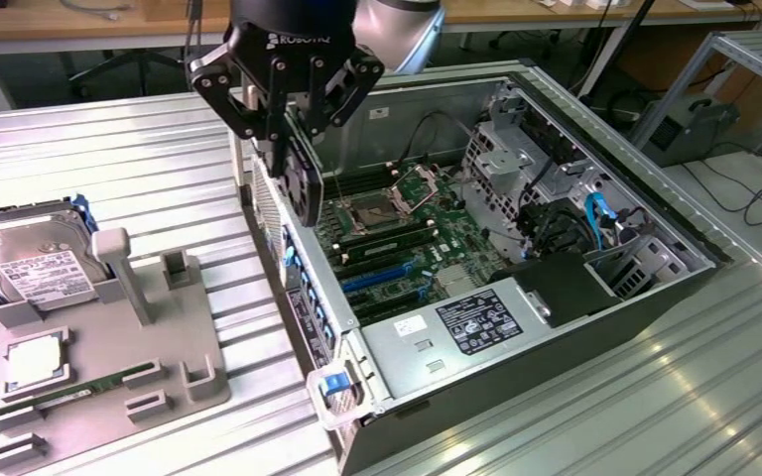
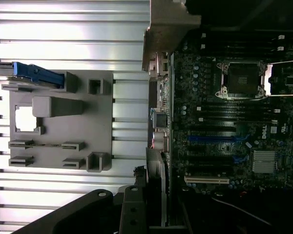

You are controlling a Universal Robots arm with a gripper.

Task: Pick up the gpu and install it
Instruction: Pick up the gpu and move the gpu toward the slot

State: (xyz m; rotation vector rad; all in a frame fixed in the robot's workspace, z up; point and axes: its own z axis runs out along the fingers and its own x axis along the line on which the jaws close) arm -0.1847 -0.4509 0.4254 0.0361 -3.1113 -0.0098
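Wide ribbed aluminium counter (image 1: 143, 149), and on it the open black-and-silver computer tower (image 1: 659, 288) lies on its side, green motherboard (image 1: 401, 233) exposed. On the exterior view's left sits the grey plastic holder tray (image 1: 103, 387), carrying a silver labelled hard drive (image 1: 31, 263) and a narrow green memory stick (image 1: 76, 394). The green circuit-card gpu with its black round fan (image 1: 305, 183) hangs upright in the air, over the tower's wall nearest the tray. That wall stands right beneath it, with blue slots (image 1: 381, 273) just inside. The black claw (image 1: 289, 134) is clenched on the gpu's top edge.
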